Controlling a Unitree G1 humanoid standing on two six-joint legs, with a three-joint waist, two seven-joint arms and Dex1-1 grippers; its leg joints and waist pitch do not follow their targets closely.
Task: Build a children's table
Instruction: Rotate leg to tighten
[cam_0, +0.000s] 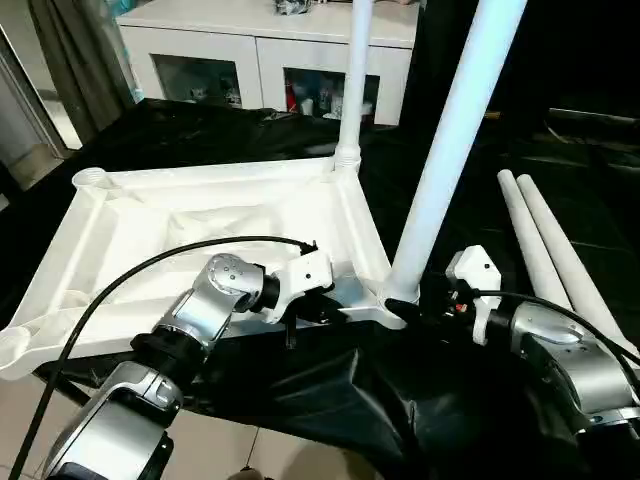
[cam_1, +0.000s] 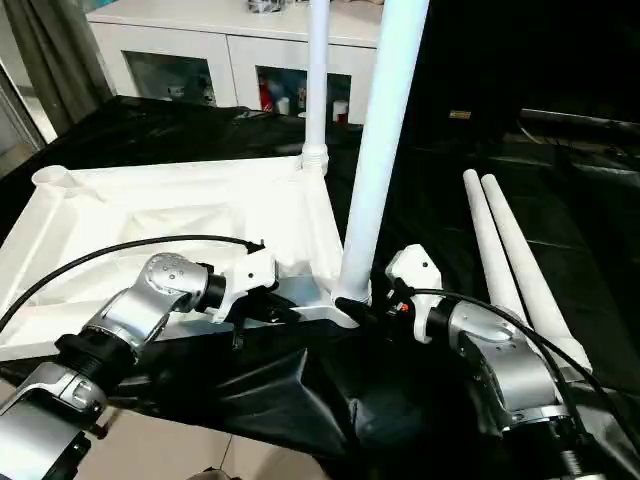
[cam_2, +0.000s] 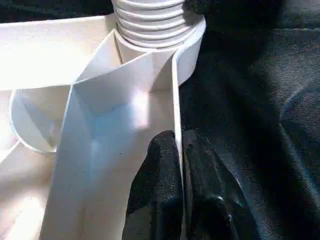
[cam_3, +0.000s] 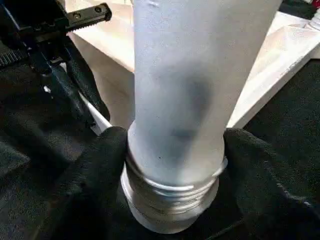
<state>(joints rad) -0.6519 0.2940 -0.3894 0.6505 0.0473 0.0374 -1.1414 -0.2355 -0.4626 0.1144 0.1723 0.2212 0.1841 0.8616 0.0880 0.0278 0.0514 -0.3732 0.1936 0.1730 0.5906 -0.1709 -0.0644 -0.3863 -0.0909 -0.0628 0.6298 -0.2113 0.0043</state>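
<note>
The white tabletop (cam_0: 200, 215) lies underside up on a black cloth. One white leg (cam_0: 355, 80) stands in its far right corner socket. A second leg (cam_0: 450, 140) stands in the near right socket. My left gripper (cam_2: 177, 142) is shut on the tabletop's thin near rim, just beside that socket. My right gripper (cam_3: 175, 150) is at the near leg's threaded base, its black fingers (cam_3: 100, 155) pressed against both sides. Two more legs (cam_0: 545, 250) lie side by side on the cloth to the right.
The tabletop's left corner sockets (cam_0: 92, 180) stand open. A white cabinet (cam_0: 260, 50) is behind the table and a curtain (cam_0: 70, 50) hangs at the far left. A black cable (cam_0: 130, 280) arcs over my left forearm. The black cloth (cam_0: 330, 400) hangs over the near edge.
</note>
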